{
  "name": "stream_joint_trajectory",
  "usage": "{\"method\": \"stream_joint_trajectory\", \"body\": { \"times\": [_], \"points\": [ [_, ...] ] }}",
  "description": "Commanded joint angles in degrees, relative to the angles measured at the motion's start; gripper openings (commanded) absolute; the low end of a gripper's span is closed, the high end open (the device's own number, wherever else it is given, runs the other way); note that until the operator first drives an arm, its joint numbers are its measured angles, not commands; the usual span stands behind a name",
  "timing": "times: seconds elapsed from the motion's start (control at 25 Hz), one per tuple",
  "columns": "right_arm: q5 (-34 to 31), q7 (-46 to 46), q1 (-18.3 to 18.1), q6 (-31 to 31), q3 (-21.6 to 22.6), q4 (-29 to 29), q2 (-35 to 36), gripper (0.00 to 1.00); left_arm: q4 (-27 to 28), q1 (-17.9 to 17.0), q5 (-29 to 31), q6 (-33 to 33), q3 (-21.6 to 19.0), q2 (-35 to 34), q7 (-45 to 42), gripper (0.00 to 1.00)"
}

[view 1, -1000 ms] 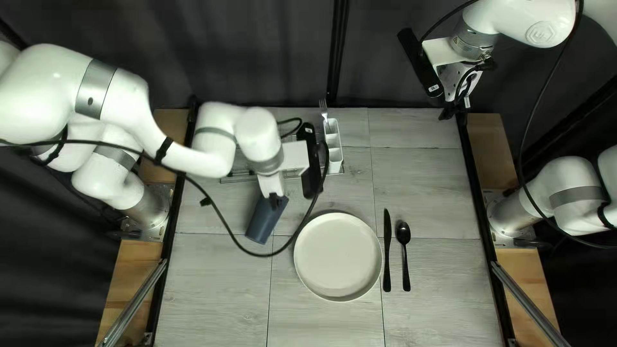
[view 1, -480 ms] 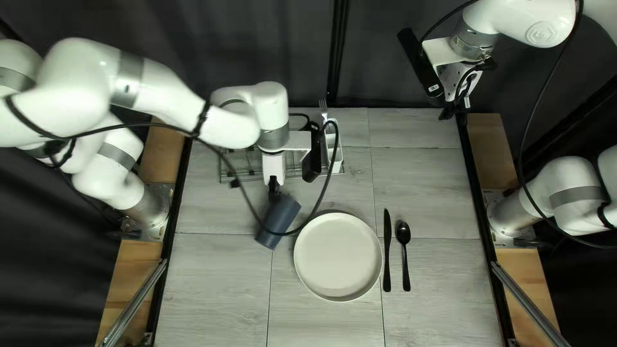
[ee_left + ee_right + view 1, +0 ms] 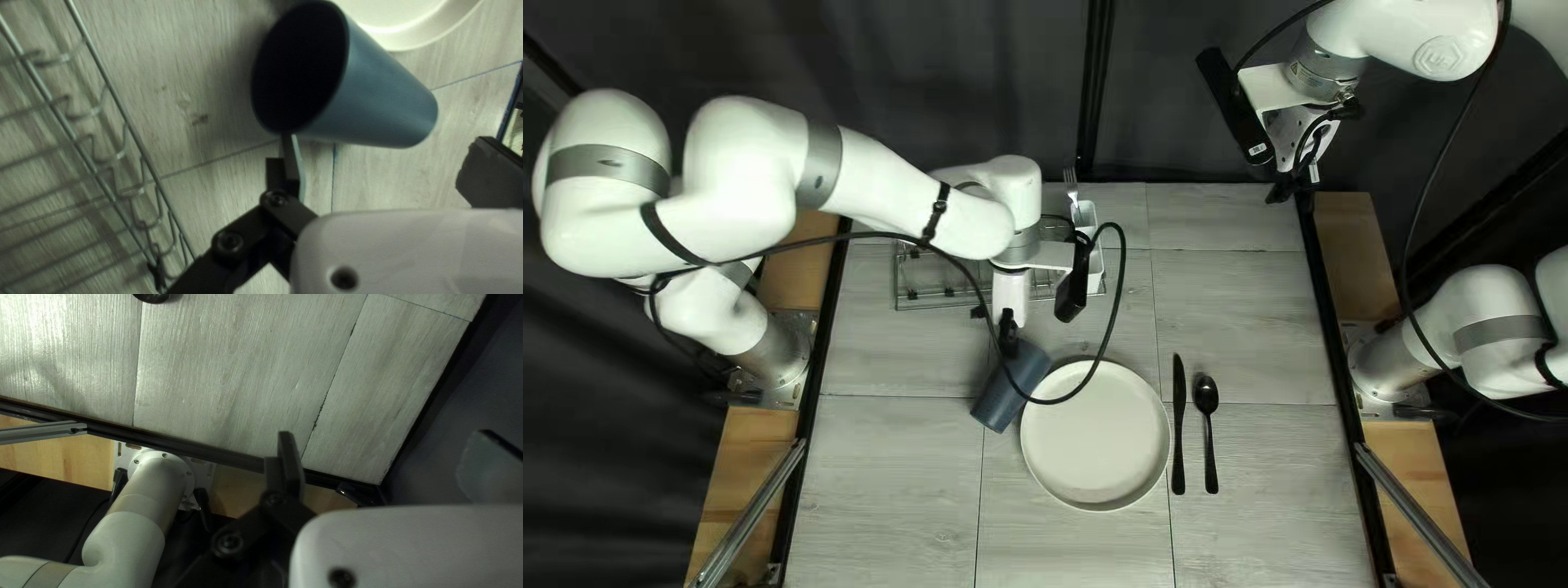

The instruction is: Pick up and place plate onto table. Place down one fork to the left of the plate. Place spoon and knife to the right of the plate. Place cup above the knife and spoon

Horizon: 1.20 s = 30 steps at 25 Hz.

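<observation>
Matte-blue, the tapered cup (image 3: 995, 399) tilts near the round plate (image 3: 1095, 446).

We have 4 items lying directly on the pale wood-grain surface (image 3: 893, 468): 1 off-white plate (image 3: 1095, 436), 1 black knife (image 3: 1178, 425) just beside it, 1 black spoon (image 3: 1208, 425) past the knife, 1 wire rack (image 3: 942, 306) near the far edge. Spoon bowl points far.

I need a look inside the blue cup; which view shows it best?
The left wrist view: closest, facing the dark mouth of the cup. The top left view shows it tilted beside the plate, crossed by a cable. The right wrist view lacks it.
</observation>
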Motion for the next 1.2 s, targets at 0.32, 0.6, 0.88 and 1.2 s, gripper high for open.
{"method": "stream_joint_trajectory", "body": {
  "times": [0.32, 0.6, 0.88, 1.2],
  "points": [
    [0.0, 0.0, 0.0, 0.0, 0.0, 0.0, 0.0, 1.0, -0.72, -0.67, 1.52, -0.76, 0.01, -1.38, -1.52, 1.0],
    [0.0, 0.0, 0.0, 0.0, 0.0, 0.0, 0.0, 1.0, 1.91, -0.78, 1.33, -0.66, -0.33, 0.94, -2.69, 1.0],
    [0.0, 0.0, 0.0, 0.0, 0.0, 0.0, 0.0, 1.0, -1.17, -0.01, 0.84, -1.36, 0.39, -0.05, -1.48, 1.0],
    [0.0, 0.0, 0.0, 0.0, 0.0, 0.0, 0.0, 1.0, -2.72, 2.62, -4.04, -0.62, 0.47, 2.67, 4.76, 1.0]
  ]
}}
